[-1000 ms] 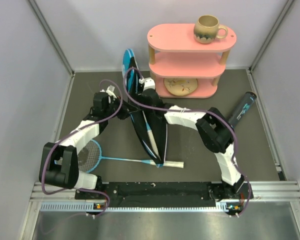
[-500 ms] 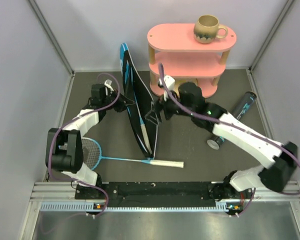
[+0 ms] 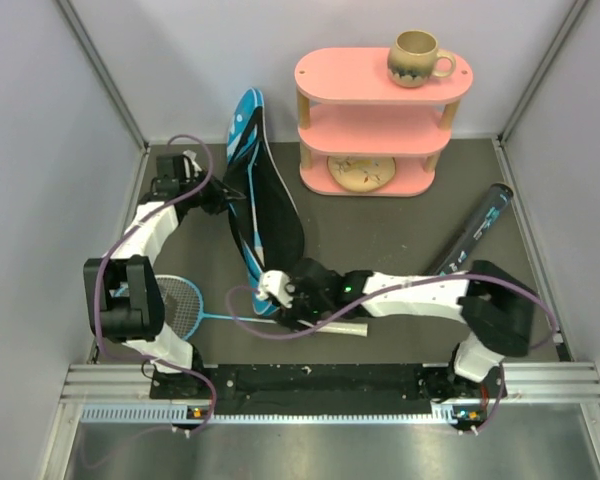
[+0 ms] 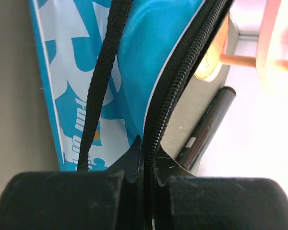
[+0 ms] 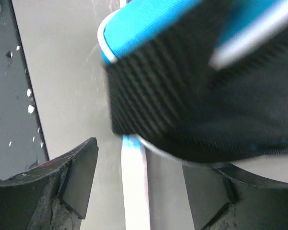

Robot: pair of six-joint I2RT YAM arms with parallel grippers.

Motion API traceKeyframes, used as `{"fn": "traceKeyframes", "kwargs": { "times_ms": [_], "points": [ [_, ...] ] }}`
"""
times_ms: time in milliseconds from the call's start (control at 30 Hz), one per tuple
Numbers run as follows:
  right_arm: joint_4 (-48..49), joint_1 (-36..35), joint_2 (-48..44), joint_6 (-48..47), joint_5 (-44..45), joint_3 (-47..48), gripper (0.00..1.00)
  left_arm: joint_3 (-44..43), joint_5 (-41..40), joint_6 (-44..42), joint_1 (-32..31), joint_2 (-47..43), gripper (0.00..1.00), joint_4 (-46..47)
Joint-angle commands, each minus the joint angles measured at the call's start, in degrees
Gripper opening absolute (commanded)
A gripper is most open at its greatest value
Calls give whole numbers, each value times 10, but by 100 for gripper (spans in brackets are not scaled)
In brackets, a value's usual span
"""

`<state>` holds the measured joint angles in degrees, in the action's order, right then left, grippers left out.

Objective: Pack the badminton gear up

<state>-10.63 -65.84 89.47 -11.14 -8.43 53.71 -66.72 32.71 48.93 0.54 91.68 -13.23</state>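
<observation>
The blue "SPORT" cover [image 3: 260, 190] stands on edge at the back left, its narrow black end reaching toward the front. My left gripper [image 3: 218, 197] is shut on the cover's zipper edge [image 4: 156, 120]. One light-blue racket [image 3: 180, 305] lies flat at the front, its white handle [image 3: 338, 327] pointing right. My right gripper [image 3: 292, 312] is open, low over that handle [image 5: 134, 191], which runs between the jaws. The cover's black end [image 5: 192, 96] hangs just above. The black tube [image 3: 475, 230] lies at the right. The second racket is inside the cover, and the shuttlecocks are out of view.
The pink three-tier shelf [image 3: 380, 110] stands at the back with the beige mug [image 3: 418, 57] on top and a plate [image 3: 360, 172] on its bottom tier. Walls close in the left, back and right sides.
My right arm swung from the cover's middle down to the front, over the racket handle. My left gripper drew back and left with the cover's edge, and the cover shifted with it.
</observation>
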Motion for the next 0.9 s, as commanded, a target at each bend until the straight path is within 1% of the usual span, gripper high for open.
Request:
{"fn": "traceKeyframes", "kwargs": {
  "times_ms": [0, 133, 267, 400, 633, 733, 800, 867],
  "points": [
    [51, -41, 79, -65, 38, 102, 67, -60, -63, -22, 51, -5, 0, 34],
    [61, -52, 166, -51, 12, 177, 69, -82, -46, -27, 82, 1, 0, 22],
    [66, -60, 212, -53, 6, 238, 69, -90, -57, -30, 97, -1, 0, 22],
    [74, -66, 245, -51, 0, 262, 69, -102, -61, -39, 111, 8, 0, 19],
    [87, -68, 280, -60, 24, 259, 61, -112, -80, -84, 120, 24, 0, 8],
    [84, -68, 301, -74, 45, 261, 59, -111, -88, -107, 122, 32, 0, 7],
    [77, -68, 308, -82, 53, 269, 56, -109, -96, -124, 121, 35, 0, 3],
    [72, -68, 317, -85, 52, 270, 50, -109, -108, -139, 123, 37, 0, -3]
  ]
}}
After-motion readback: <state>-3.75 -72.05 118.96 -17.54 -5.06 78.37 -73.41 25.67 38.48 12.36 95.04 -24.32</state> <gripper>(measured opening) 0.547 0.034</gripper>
